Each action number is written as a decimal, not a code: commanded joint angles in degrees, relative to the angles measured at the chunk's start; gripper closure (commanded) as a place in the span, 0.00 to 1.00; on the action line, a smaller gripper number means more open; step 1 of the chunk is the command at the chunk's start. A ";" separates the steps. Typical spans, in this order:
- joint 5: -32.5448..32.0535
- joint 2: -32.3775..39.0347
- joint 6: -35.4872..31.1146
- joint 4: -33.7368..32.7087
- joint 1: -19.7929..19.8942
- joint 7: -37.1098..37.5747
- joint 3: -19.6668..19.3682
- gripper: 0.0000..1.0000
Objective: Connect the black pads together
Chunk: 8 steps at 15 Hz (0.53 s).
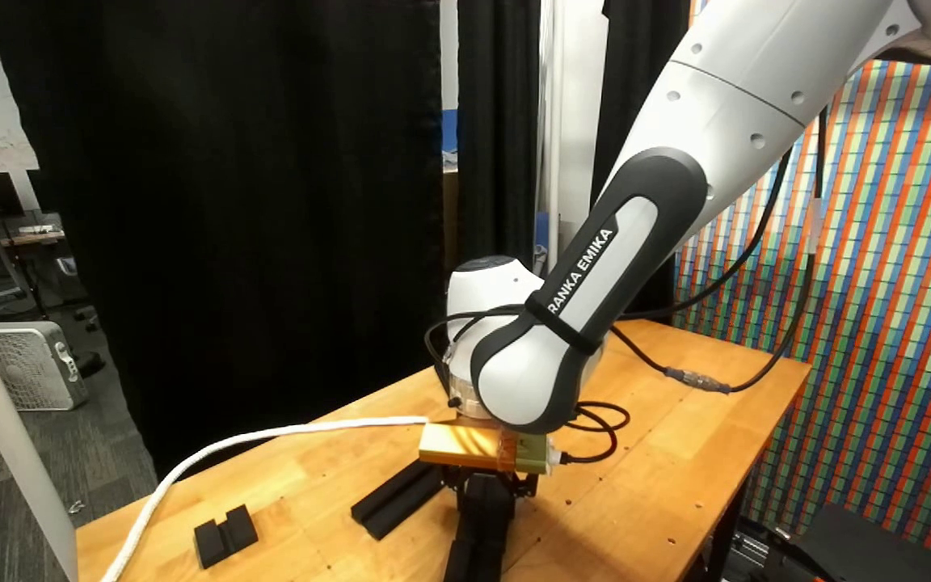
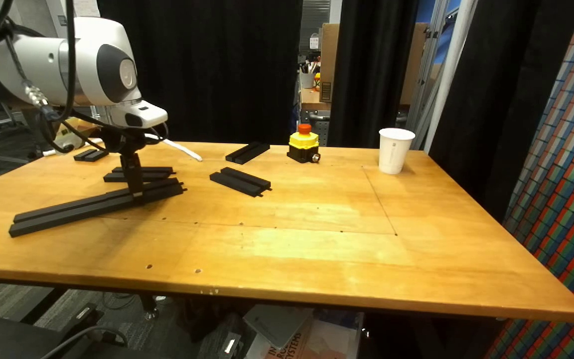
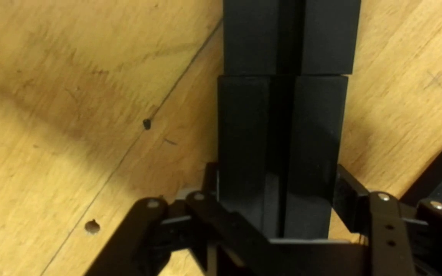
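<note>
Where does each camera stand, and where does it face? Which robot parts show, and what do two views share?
In an exterior view, the camera sits higher than the table, facing black curtains; the arm slants in from upper right.
In an exterior view, the camera faces across the table from above; white cup at right, arm's end and gripper at left.
The wrist view sits on the arm, looking down at black pads end to end; fingers clasp the nearer one.
Both exterior views share table, arm and curtains.
</note>
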<state>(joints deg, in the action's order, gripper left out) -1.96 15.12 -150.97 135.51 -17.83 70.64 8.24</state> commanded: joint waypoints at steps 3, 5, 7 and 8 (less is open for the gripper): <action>0.79 3.52 -0.80 -2.08 -1.91 2.06 0.32 0.54; 0.90 3.92 -0.92 -2.53 -2.34 2.56 0.46 0.54; 0.84 4.27 -0.78 -3.10 -2.82 3.37 0.57 0.54; 0.78 4.39 -0.77 -3.31 -3.04 3.79 0.58 0.54</action>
<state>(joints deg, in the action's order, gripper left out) -1.96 15.92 -150.97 134.35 -19.52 72.53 8.58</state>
